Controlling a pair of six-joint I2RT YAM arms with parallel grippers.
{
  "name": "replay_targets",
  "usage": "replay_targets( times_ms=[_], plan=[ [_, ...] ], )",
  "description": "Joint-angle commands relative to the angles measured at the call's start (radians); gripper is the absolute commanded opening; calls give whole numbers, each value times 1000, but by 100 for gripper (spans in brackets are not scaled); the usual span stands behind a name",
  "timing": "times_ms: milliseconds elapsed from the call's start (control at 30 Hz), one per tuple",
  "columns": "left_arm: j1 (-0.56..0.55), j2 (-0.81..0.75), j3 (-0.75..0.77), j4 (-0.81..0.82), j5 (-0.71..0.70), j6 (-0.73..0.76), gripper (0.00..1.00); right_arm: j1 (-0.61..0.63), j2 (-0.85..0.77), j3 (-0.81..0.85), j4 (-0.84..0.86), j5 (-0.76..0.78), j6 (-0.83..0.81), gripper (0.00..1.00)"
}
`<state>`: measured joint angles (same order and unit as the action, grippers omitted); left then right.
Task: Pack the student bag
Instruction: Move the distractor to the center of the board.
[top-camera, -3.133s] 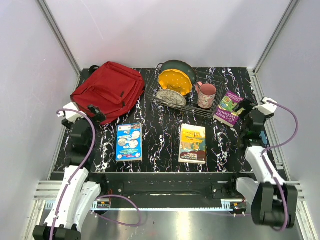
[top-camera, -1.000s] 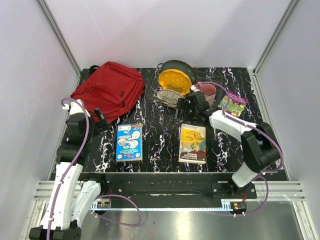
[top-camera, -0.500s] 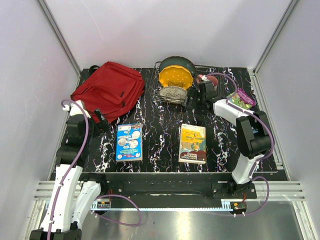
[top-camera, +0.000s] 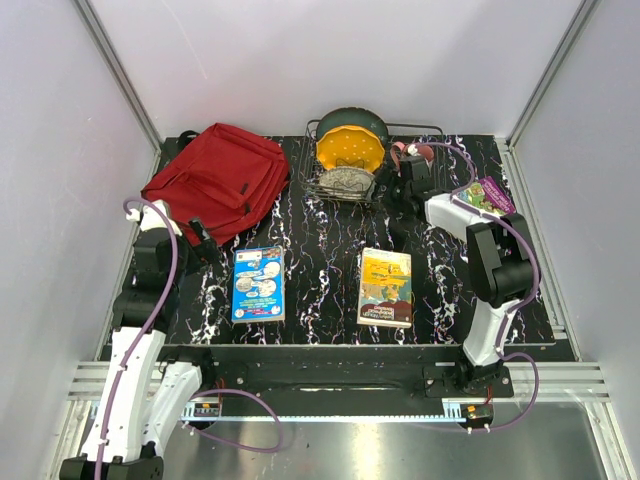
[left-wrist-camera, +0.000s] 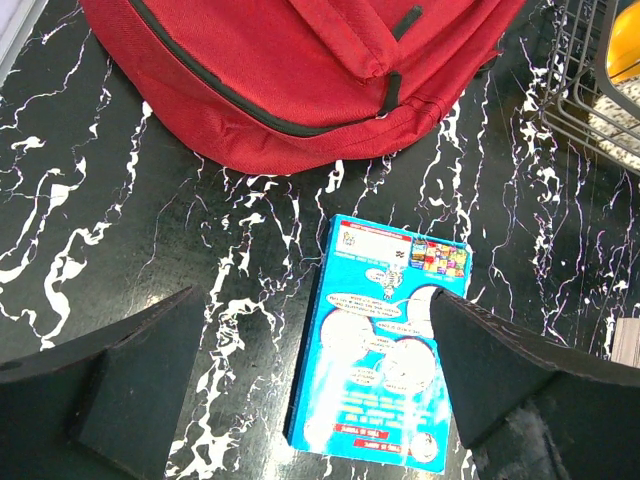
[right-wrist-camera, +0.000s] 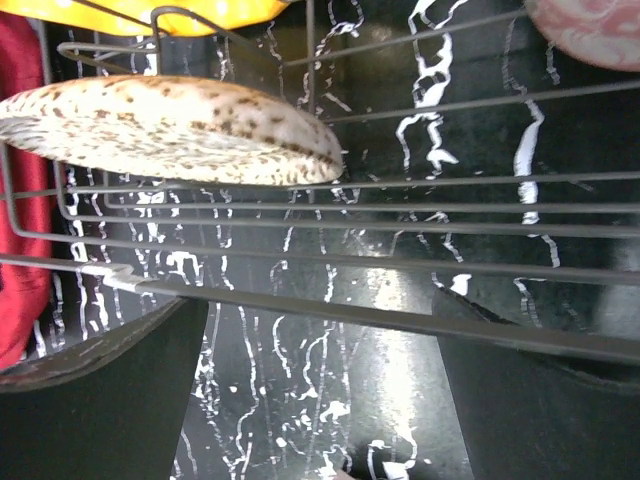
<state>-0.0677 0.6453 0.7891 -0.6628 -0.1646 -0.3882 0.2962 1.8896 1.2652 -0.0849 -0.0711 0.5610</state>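
Two things have changed: the right end effector (right-wrist-camera: 320, 300) has swung to the wire rack (top-camera: 345, 170) and pushed it back. Its fingers (right-wrist-camera: 100, 400) are apart, like those of the left end effector (left-wrist-camera: 312, 300) to the left of the blue book (left-wrist-camera: 385, 350). The student bag (top-camera: 220, 180) lies shut at the worktop's (top-camera: 320, 250) back left, nothing packed yet.

The top view is bright and even, with soft light from above and only weak shadows. In the left wrist view the blue book (left-wrist-camera: 385, 370) between the jaws and the student bag (left-wrist-camera: 300, 70) beyond them are sharp and evenly lit. The jaws themselves are dark and blurred. In the right wrist view a white glare lies on the glossy table (right-wrist-camera: 392, 375) between the jaws. The yellow plate (right-wrist-camera: 200, 8) far ahead of them is overexposed.
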Motion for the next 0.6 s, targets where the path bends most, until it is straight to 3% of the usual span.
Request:
replay_targets(
  times_ms=[0, 200, 300, 567],
  plan=[
    [12, 4, -1, 31, 10, 17, 99, 38, -40, -38, 237, 19, 128, 100],
    [14, -9, -8, 42, 33, 23, 99, 57, 11, 29, 206, 141, 145, 100],
    [14, -9, -13, 42, 28, 20, 99, 57, 9, 68, 183, 206, 44, 100],
    [16, 48, -2, 22, -16, -8, 99, 20, 9, 85, 148, 200, -52, 100]
  ],
)
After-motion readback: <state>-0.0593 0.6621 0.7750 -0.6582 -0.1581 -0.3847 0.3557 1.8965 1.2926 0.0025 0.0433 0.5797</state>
